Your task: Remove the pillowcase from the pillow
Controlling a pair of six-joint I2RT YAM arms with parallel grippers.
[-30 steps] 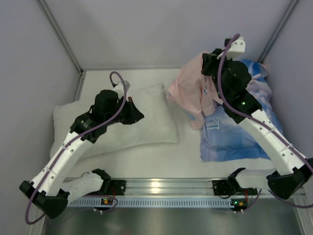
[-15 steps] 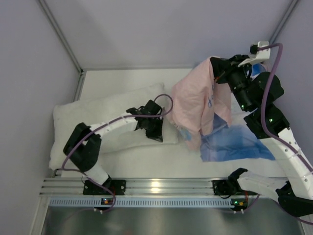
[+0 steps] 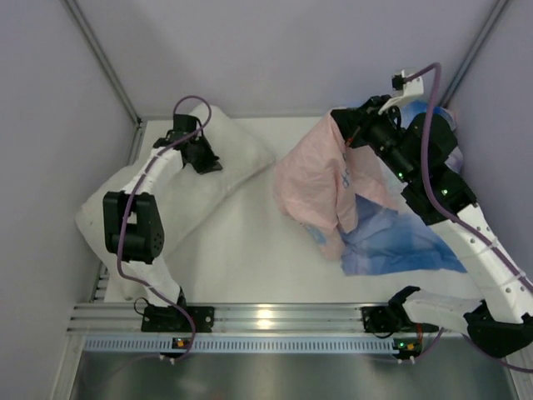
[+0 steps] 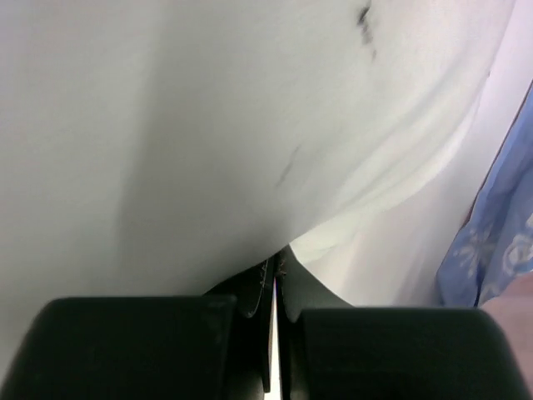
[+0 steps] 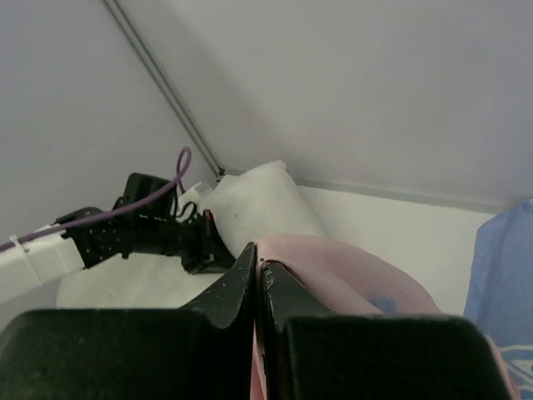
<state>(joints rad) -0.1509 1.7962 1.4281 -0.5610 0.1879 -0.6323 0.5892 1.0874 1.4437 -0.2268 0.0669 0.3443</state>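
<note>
Pillowcase (image 3: 316, 183) in right end effector (image 5: 257, 258)

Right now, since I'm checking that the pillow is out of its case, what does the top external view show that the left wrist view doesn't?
Only top external: the whole pillow, white and bare, and the pillowcase, pink face out, hanging from the right fingers. Only left wrist: the left fingers up close, shut and pressed against the pillow. Both: bare white pillow surface and some blue printed fabric off to the right.
</note>
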